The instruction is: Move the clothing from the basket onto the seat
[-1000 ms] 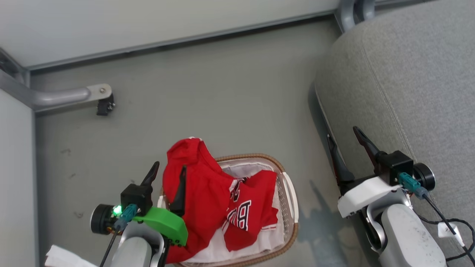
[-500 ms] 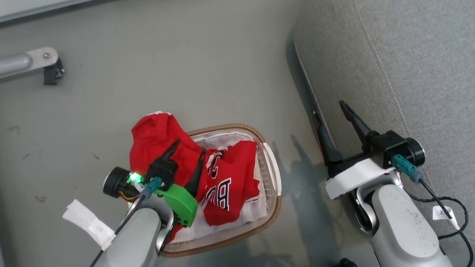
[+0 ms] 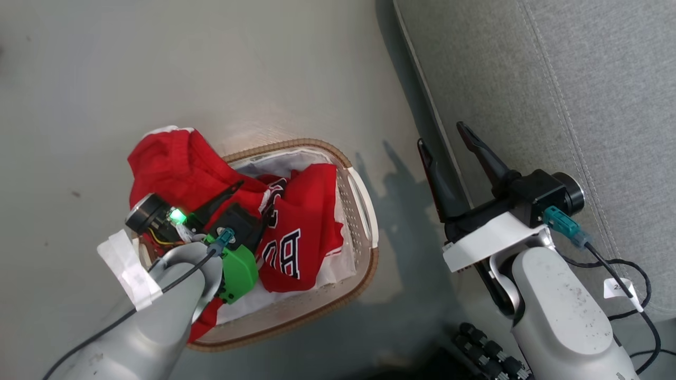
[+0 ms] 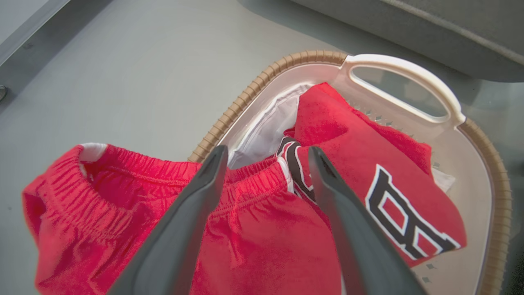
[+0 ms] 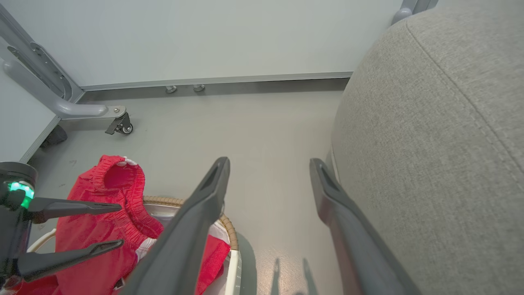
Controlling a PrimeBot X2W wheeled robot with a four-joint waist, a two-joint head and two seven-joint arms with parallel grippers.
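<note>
- Basket [image 3: 368, 266]: on the floor; near-left rim hidden under the left forearm [image 3: 158, 306].
- Plain red garment [image 3: 169, 163]: waistband draped over the far-left rim, opening outward.
- Jersey [image 3: 303, 221]: inside the basket, lettering folded, lengthwise far-to-near.
- Seat [image 3: 554, 79]: right, cut off.
- Left gripper [image 4: 266, 152]: spread over the clothing.
- Right gripper [image 3: 441, 134]: spread, empty, at the seat's edge.

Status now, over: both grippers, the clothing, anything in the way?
Left gripper jaws open over clothing, nothing gripped. Right gripper jaws open, empty, between basket and seat. Clothing in basket, one piece draped over rim.

Soft fleecy clothing [image 4: 266, 246], smooth plastic basket [image 4: 409, 71], matt fabric seat [image 3: 581, 79].
</note>
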